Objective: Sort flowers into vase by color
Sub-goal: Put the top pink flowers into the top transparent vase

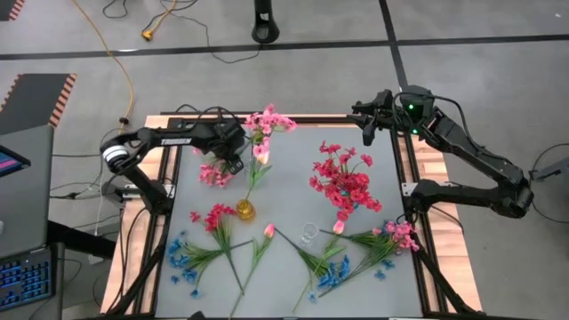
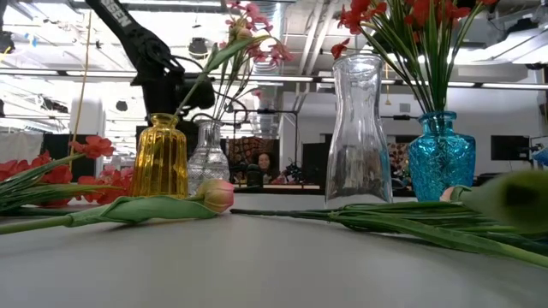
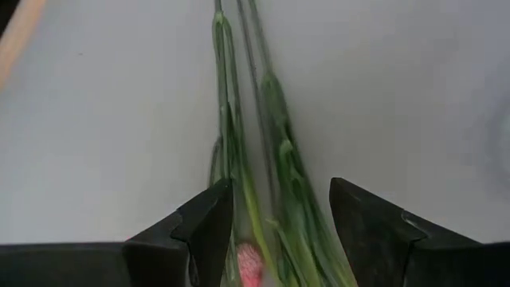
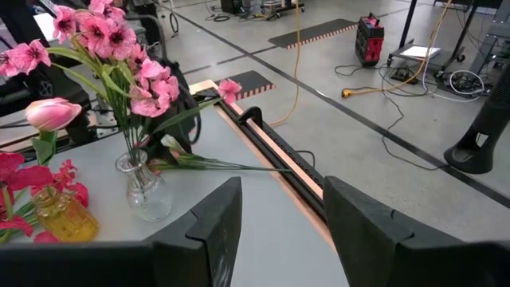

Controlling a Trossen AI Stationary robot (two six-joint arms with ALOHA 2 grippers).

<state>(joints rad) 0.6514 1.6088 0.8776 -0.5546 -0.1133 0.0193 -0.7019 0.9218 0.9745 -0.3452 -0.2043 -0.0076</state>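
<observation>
From above, the left end effector (image 1: pixel 229 163) hangs over pink flowers (image 1: pixel 213 173) lying on the table (image 1: pixel 284 169), beside the yellow vase (image 1: pixel 244 211); the right end effector (image 1: pixel 366 126) waits at the far right corner. The low view shows the clear vase (image 2: pixel 358 141) standing empty. The left wrist view shows the fingers (image 3: pixel 203 231) part open, empty, straddling green stems (image 3: pixel 275 159); lowering squarely before closing should gather them cleanly. The right wrist view shows its own parted, empty fingers (image 4: pixel 211 231).

From overhead we look straight down on the desk (image 1: pixel 284 191); low, level across it. Wrist views sit close, the right one sharing the yellow vase (image 2: pixel 159 157) with both.
</observation>
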